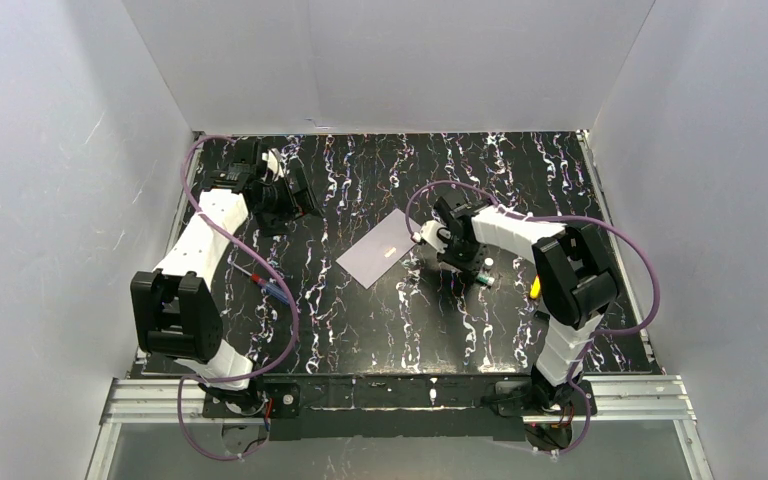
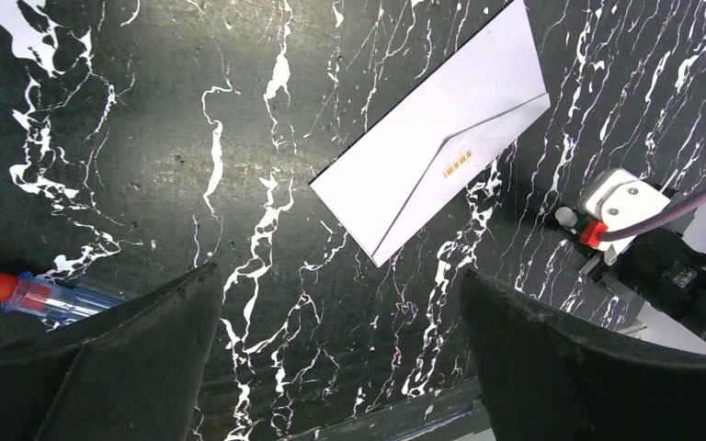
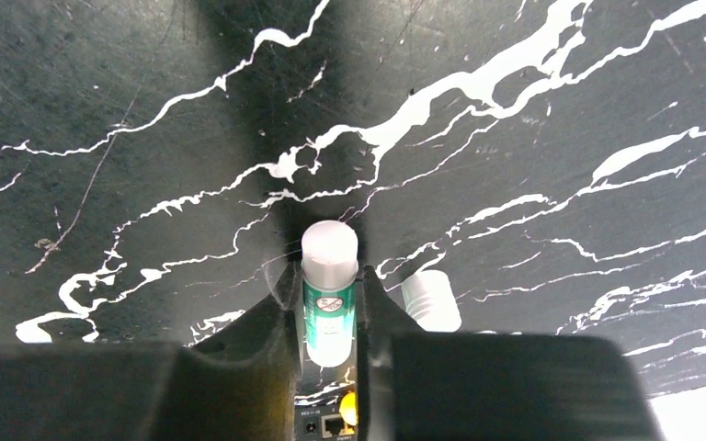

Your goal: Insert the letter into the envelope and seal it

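The pale lavender envelope (image 1: 380, 250) lies flat on the black marbled table (image 1: 360, 320), and it also shows in the left wrist view as the envelope (image 2: 423, 156) with a small gold barcode mark. The letter is out of view. My right gripper (image 1: 468, 262) is just right of the envelope, low over the table. Its fingers (image 3: 280, 312) press both sides of a green-and-white glue stick (image 3: 329, 294), the gripper (image 3: 329, 280) shut on it. The stick's white cap (image 3: 430, 300) lies loose beside it. My left gripper (image 1: 290, 200) hovers at the back left, open (image 2: 338, 276) and holding nothing.
A red-and-blue screwdriver (image 1: 265, 283) lies at the left near the left arm. A small yellow object (image 1: 535, 287) sits by the right arm. White walls enclose the table on three sides.
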`<action>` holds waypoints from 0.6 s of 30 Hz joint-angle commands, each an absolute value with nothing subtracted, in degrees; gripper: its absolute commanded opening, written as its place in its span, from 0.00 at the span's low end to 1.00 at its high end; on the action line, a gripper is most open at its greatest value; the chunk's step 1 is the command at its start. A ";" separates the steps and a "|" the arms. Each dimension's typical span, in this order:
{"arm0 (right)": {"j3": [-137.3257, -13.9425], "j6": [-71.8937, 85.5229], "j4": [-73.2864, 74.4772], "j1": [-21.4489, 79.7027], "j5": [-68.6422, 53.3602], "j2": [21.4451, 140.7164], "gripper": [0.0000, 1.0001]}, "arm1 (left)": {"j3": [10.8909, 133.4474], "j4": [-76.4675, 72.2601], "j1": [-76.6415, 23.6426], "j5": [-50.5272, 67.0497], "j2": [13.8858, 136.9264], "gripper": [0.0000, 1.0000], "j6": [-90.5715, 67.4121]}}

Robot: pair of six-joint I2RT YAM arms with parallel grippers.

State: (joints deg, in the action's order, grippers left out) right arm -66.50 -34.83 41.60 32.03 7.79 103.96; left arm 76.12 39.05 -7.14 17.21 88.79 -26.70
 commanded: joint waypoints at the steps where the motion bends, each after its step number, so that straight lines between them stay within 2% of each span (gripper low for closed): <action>1: -67.43 -32.55 38.02 31.39 1.99 104.48 0.05 | 76.65 40.41 -6.42 17.33 86.94 0.98 -26.55; 6: -72.80 -27.24 37.26 28.35 -16.88 99.88 0.02 | 73.98 34.54 -6.42 27.73 85.07 0.97 -26.26; 11: -72.70 -18.11 30.15 25.38 -35.39 94.32 0.04 | 68.53 19.70 -6.77 43.05 83.26 0.94 -29.60; 14: -69.10 -4.68 17.53 24.88 -42.19 91.72 0.05 | 64.61 9.54 -7.96 51.95 81.87 0.93 -31.56; 18: -62.37 25.67 -12.05 24.79 -42.72 88.26 0.04 | 59.40 -7.88 -9.94 61.69 80.92 0.94 -38.78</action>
State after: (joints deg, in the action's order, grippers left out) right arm -67.40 -5.17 18.00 24.86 -34.92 91.68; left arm 63.00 11.79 -7.94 45.98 84.53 -32.12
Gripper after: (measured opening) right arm 0.266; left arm 0.937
